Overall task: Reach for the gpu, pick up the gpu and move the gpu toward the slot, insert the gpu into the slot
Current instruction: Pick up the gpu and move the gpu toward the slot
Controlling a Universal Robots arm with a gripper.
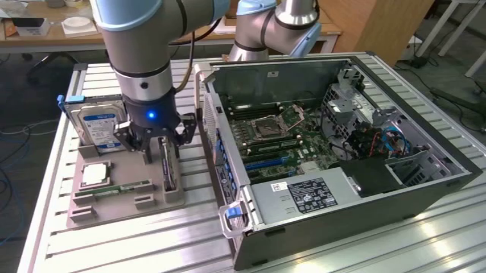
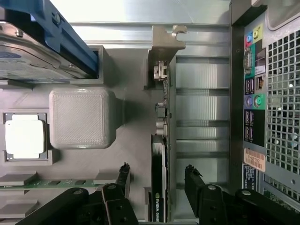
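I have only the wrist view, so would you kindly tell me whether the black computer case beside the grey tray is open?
Observer: Yes, the black computer case lies on its side with its upward face open, and its green motherboard is exposed.
Operator: Thank you. Are any slots visible on it?
Observer: Long blue slots show on the board, toward the side facing the grey tray.
Operator: And how does the hard drive sit?
Observer: The blue-labelled silver hard drive stands upright at the tray's back, to the exterior view's left of the gripper, with its label facing the exterior camera.
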